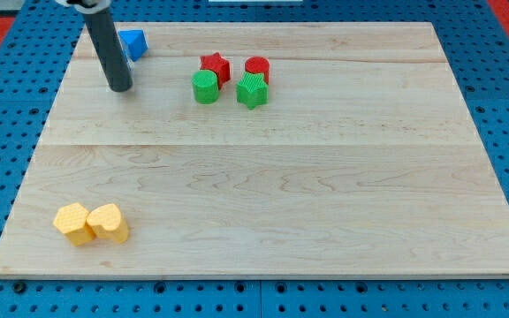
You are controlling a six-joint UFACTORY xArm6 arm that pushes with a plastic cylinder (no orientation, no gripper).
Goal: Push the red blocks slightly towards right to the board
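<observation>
While left of red star (215,65), my tip (119,87) touches nothing.

Pale wooden bench (325,194), red star block (215,65), red cylinder (257,67), green cylinder (205,87), green star block (252,91), blue block (133,42) at the view's top, two touching yellow blocks (91,223) at the view's bottom left.
</observation>
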